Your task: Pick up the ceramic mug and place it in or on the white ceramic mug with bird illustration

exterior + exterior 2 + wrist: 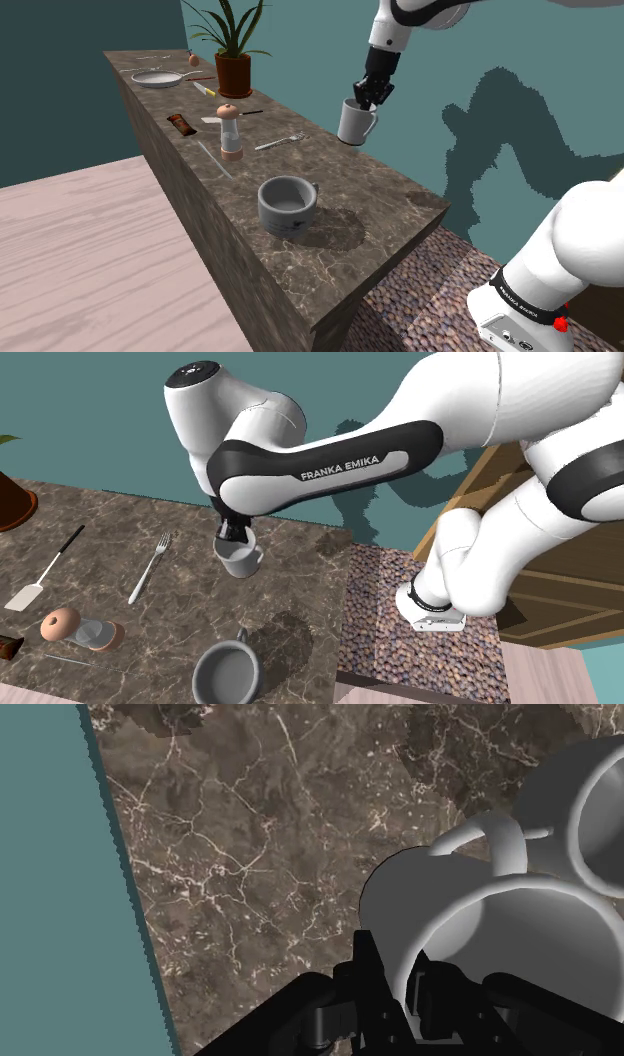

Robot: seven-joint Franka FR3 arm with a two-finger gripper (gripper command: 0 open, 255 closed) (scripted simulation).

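My gripper (371,95) is shut on the rim of a white mug (356,123), which hangs in the air above the far side of the brown marble counter (390,195). In the second exterior view the gripper (233,534) grips the same mug (239,559) from above, with the handle pointing to that view's right. In the wrist view one finger (365,966) is outside the mug's wall (470,919) and the other is inside. A wider grey mug (288,206) with a small dark mark on its side stands upright nearer the counter's front end (226,672), apart from the held mug.
Further along the counter lie a fork (280,143), a small grinder (230,131), a dark bar (181,124), a spatula (45,572), a potted plant (233,70) and a pan (160,78). A teal wall (480,50) runs behind the counter.
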